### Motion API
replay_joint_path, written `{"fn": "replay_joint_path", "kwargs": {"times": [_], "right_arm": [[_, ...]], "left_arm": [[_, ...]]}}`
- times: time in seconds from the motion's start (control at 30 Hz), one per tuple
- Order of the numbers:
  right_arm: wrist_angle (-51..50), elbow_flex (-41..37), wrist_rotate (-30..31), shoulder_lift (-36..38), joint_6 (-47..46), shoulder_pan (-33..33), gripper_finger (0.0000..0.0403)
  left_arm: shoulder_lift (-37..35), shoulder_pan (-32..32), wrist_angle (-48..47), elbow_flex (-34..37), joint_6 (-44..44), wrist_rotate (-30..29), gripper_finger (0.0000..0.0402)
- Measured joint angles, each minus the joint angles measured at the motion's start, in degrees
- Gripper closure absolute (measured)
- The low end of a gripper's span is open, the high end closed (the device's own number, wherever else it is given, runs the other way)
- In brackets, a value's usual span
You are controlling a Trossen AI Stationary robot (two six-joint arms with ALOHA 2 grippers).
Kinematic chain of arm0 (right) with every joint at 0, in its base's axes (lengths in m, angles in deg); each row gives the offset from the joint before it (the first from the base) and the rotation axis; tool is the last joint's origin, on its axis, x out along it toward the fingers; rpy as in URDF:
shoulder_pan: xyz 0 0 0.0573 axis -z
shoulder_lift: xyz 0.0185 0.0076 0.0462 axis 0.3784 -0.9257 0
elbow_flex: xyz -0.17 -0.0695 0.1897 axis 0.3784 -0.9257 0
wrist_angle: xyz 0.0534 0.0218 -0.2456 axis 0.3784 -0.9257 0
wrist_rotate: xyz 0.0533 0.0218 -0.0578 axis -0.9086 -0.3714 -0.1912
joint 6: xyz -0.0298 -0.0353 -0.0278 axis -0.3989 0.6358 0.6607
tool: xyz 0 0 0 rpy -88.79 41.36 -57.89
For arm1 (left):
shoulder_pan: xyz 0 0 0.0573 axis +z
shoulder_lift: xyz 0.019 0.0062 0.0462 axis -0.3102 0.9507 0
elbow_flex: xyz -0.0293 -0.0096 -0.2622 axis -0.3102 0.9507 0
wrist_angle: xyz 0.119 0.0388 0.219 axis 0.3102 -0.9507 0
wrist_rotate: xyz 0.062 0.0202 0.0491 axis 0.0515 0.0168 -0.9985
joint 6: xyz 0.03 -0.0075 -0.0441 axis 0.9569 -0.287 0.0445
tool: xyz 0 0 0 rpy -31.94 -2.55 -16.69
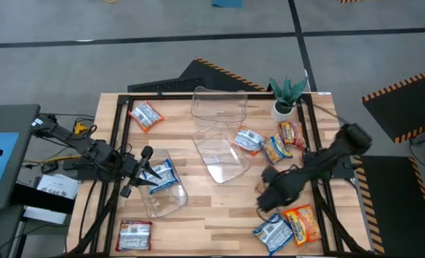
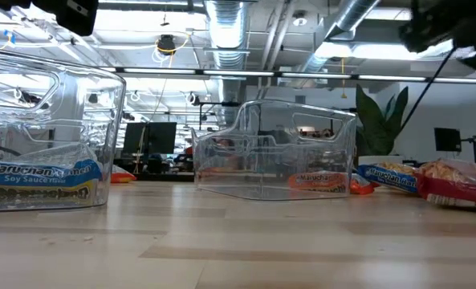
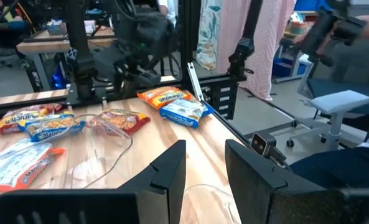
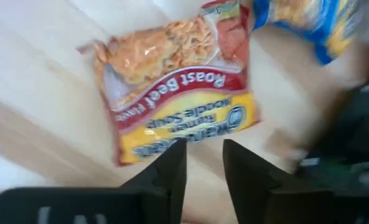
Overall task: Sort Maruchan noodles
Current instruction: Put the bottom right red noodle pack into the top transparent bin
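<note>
Wooden table (image 1: 219, 201): one blue packet (image 1: 160, 174) binned, others still loose. My right gripper (image 1: 268, 203) hangs empty, fingers slightly parted, over a red packet (image 4: 175, 93); left gripper (image 1: 142, 174) parted, empty.

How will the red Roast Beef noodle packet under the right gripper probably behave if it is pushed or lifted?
The Roast Beef packet lies flat on the wooden table, so it would probably slide, not roll or tip. Its glossy, crinkled wrapper looks slippery and may buckle at the edges. The noodle block pictured inside is likely light yet brittle, so the right gripper should pinch gently.
</note>
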Motion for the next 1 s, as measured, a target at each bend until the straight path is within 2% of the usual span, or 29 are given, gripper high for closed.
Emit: {"fn": "replay_joint_path", "kwargs": {"times": [0.2,0.37,0.5,0.83,0.93,1.0], "right_arm": [[11.7,-15.9,7.8,15.9,-18.8,-3.3,0.0228],[22.7,-26.2,8.2,21.9,-23.7,-2.3,0.0191],[26.0,-30.0,7.7,21.9,-22.6,0.2,0.0174],[36.9,-30.9,5.3,14.3,-12.1,5.4,0.0173],[37.2,-30.8,4.8,13.6,-11.4,6.1,0.0192],[37.1,-30.8,4.7,13.7,-11.0,6.1,0.0224]], "left_arm": [[0.0,0.0,0.1,0.0,0.0,0.0,0.0299],[0.0,0.0,0.1,0.0,0.2,0.0,0.0299],[0.0,0.0,0.1,0.0,0.7,0.0,0.0299],[0.0,0.0,0.1,0.0,0.7,0.0,0.0299],[0.0,0.0,0.1,0.0,0.7,0.0,0.0299],[0.0,0.0,0.1,0.0,0.7,0.0,0.0299]]}}
